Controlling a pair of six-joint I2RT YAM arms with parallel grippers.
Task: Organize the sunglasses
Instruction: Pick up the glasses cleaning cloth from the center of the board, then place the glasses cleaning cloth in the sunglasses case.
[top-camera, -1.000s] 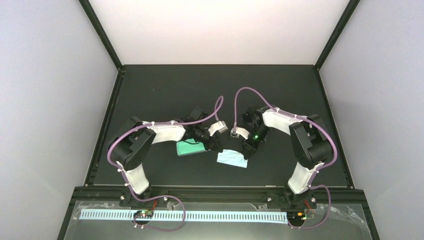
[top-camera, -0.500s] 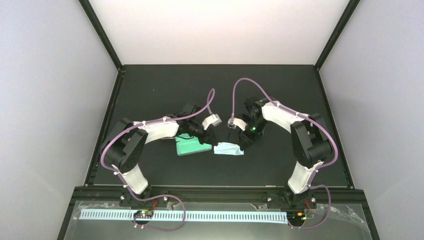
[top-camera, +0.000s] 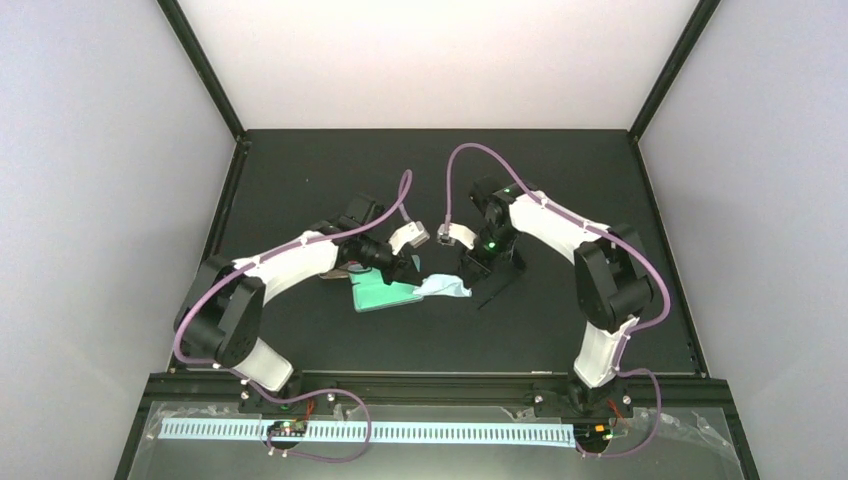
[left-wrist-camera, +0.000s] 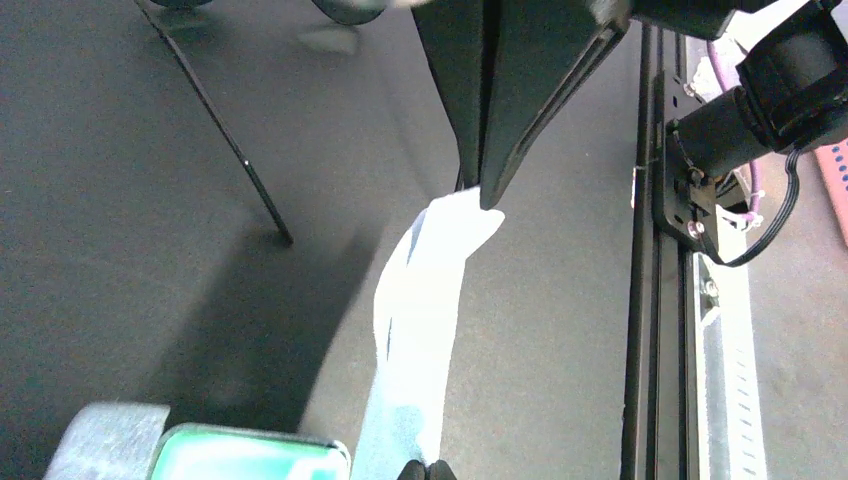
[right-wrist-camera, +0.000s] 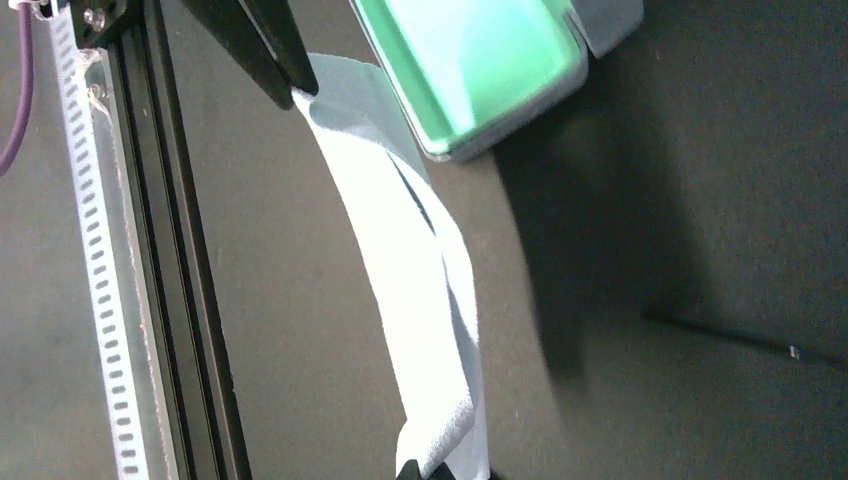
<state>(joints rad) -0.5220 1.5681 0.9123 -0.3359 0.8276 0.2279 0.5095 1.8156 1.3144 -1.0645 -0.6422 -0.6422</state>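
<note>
A light blue cloth (top-camera: 443, 287) hangs stretched between both grippers as a narrow band. My left gripper (top-camera: 413, 272) is shut on one end of the cloth (left-wrist-camera: 420, 330); its fingertips (left-wrist-camera: 412, 470) pinch it at the bottom edge of the left wrist view. My right gripper (top-camera: 468, 283) is shut on the other end of the cloth (right-wrist-camera: 415, 260). Of the sunglasses, a thin black arm (left-wrist-camera: 225, 150) lies on the table beside the cloth, also seen as the black arm (right-wrist-camera: 740, 340) in the right wrist view. The dark pair (top-camera: 497, 289) sits just right of the right gripper.
An open case with a green lining (top-camera: 385, 295) lies under the cloth's left end, by the left gripper; the same case (right-wrist-camera: 480, 60) is in the right wrist view. The black table rail (left-wrist-camera: 665, 300) runs along the near edge.
Both arms have swung left and away from the near edge. The cloth, flat on the table a second ago, is now lifted, pulled into a band and brought to the case.
</note>
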